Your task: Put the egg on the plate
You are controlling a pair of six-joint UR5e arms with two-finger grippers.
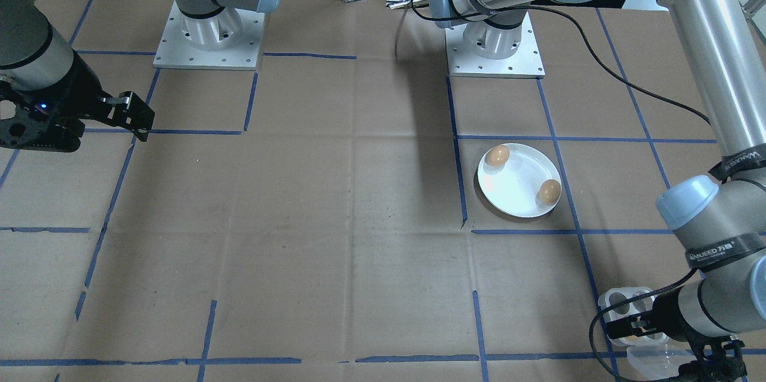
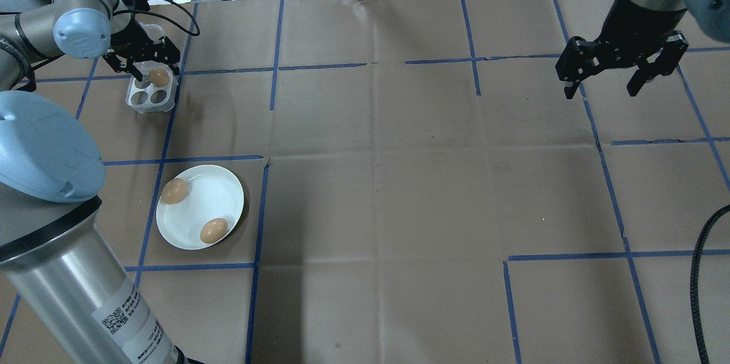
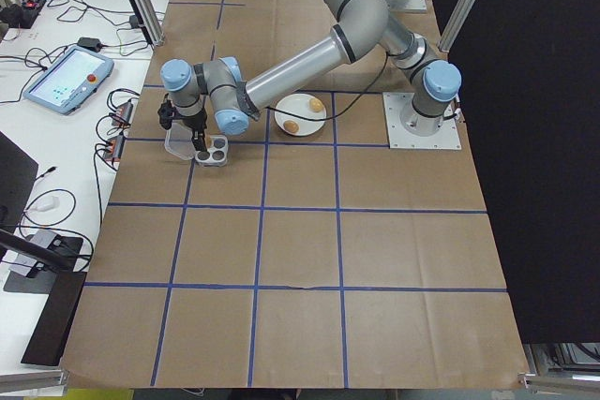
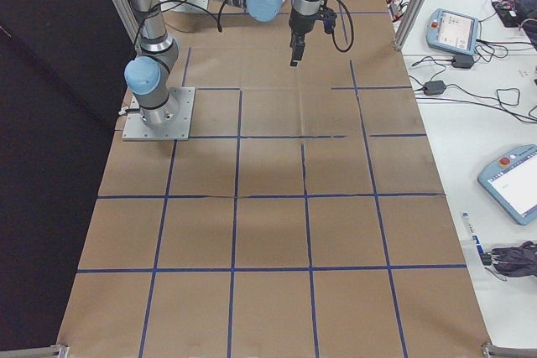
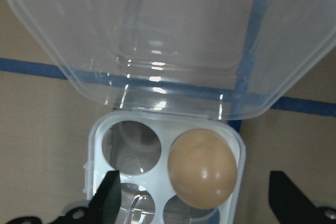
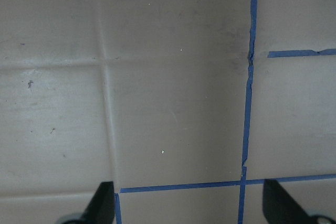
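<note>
Hovering pincer: the left pincer [image 2: 149, 63] hangs spread over the egg tray [image 2: 149, 92], one finger on each side of the egg [image 5: 202, 167], and it pinches nothing
Other pincer: the right pincer [image 2: 621, 76] is spread too, holding nothing, well apart over the bare tabletop [image 2: 399, 181]
Egg place: the last egg sits in one hole of the tray; the other three holes are empty and the clear lid [image 5: 173, 40] stands open behind them
Egg axis: it stands nearly upright in its hole, so I judge the long axis close to vertical, a little tilted; which end is up I cannot tell
Plate: the plate [image 2: 219, 195] is near the tray, with two eggs already on it, both lying on their sides by the rim
Risk one: if the fingers close too high on the round top, the egg can slip out
Risk two: the light tray may lift together with the egg
Risk three: a third egg set down on the plate can roll and knock the others
</note>
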